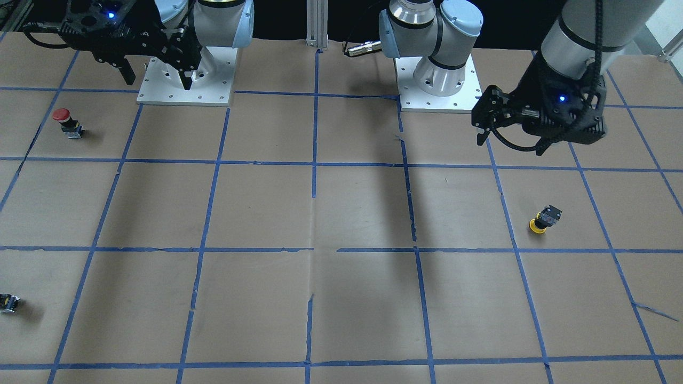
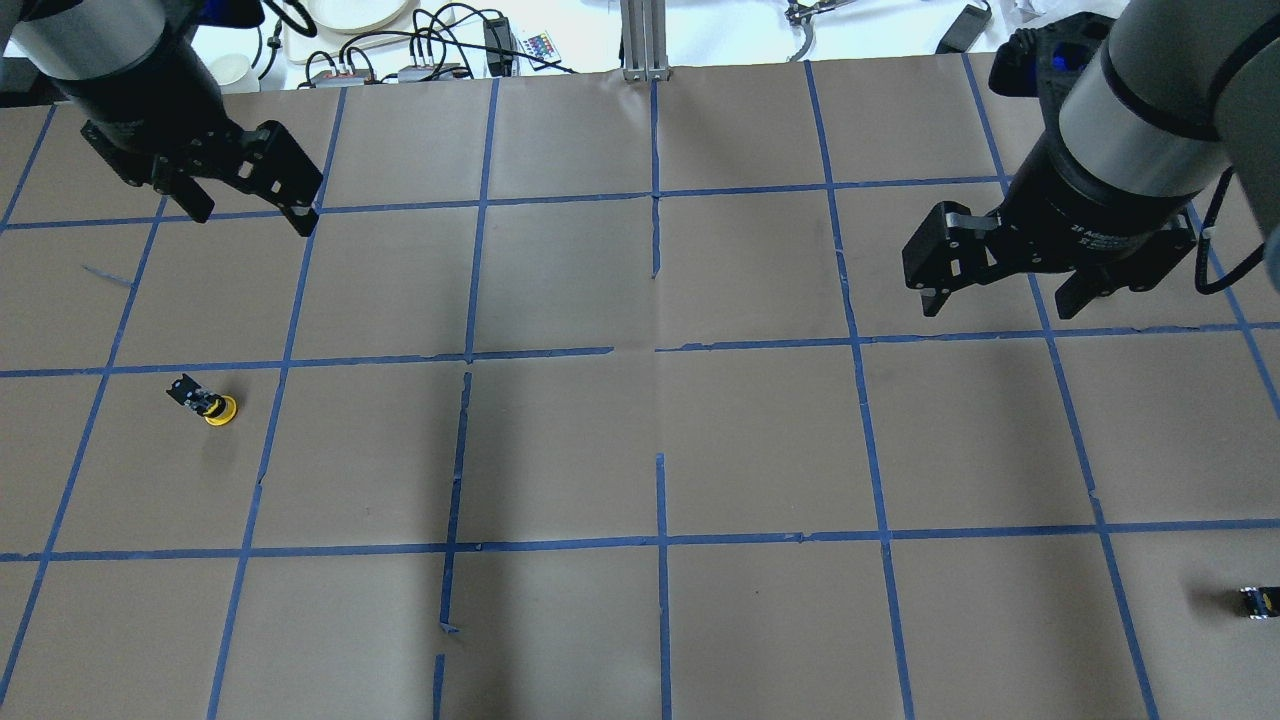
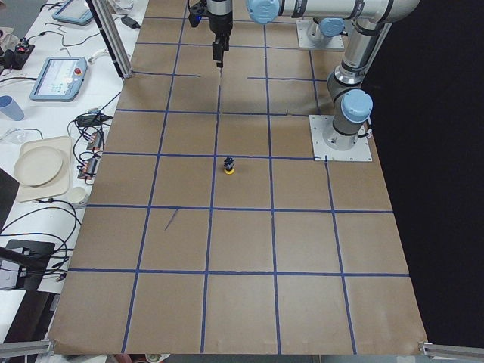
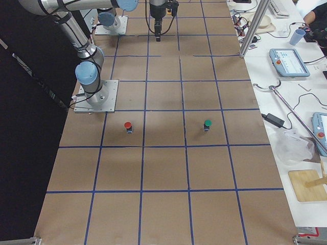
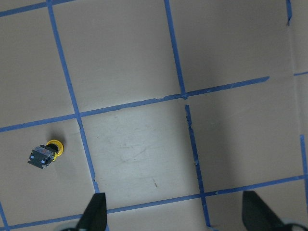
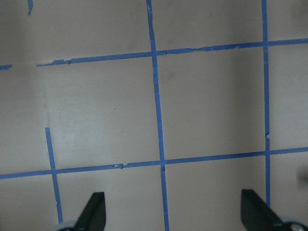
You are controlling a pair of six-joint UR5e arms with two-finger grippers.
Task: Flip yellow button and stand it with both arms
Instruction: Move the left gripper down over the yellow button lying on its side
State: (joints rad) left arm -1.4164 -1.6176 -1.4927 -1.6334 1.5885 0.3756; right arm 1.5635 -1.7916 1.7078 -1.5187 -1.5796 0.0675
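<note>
Below everything, a brown papered table (image 2: 760, 440), taped into blue squares; above one side of it the left arm (image 2: 110, 60), above the other the right arm (image 2: 1150, 120); at their ends the left claw (image 2: 252, 205) and right claw (image 2: 1000, 300), both spread wide, gripping nothing, raised off the paper; well apart from the left claw, inside one taped square on that side, the yellow button (image 2: 205, 400), cap down, body uppermost; over on the right arm's side, a red button (image 1: 66, 121); also there, a green button well in from the table's edge.
</note>
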